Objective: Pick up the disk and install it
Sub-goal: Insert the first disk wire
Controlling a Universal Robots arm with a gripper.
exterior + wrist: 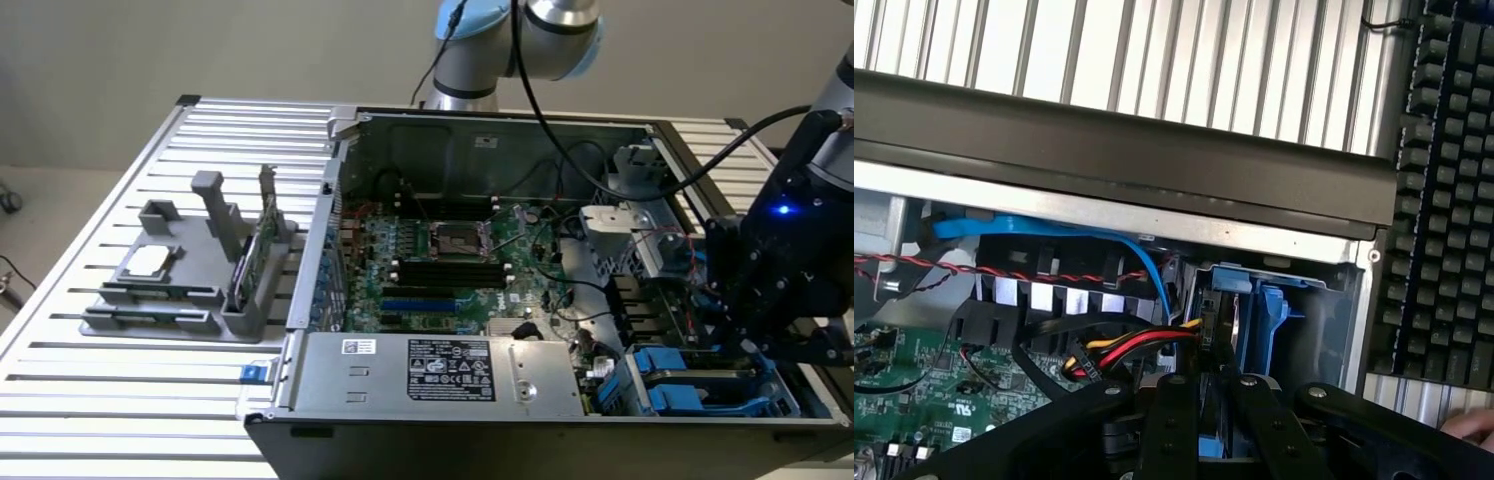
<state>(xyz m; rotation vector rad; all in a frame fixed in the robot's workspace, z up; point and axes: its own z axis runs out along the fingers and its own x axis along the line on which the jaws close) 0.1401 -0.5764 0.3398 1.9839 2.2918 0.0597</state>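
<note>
You have an open computer case lying on the slatted metal table, with the motherboard exposed and the power supply along the near edge. A grey fixture on the table, at the exterior view's left, holds a small square chip and an upright green card.

Your arm is down over the drive bay corner of the case, at the exterior view's right. The gripper stands directly above the blue drive cage. Its fingers are drawn close together around a thin, edge-on body framed in blue; I judge this to be the disk, held upright and partly entered into the cage. The grip looks closed on it, though the contact faces themselves are hidden.

Risks as I judge them:
- A bundle of red, yellow and black power wires lies touching or just beside the disk's path; it could be pinched or could deflect the disk.
- A blue data cable loops near the bay mouth and may snag.
- If the carrier frame is tilted against the cage rails, it could jam or slip in the fingers.
- A keyboard sits just outside the case wall, and a person's hand is near the gripper.
</note>
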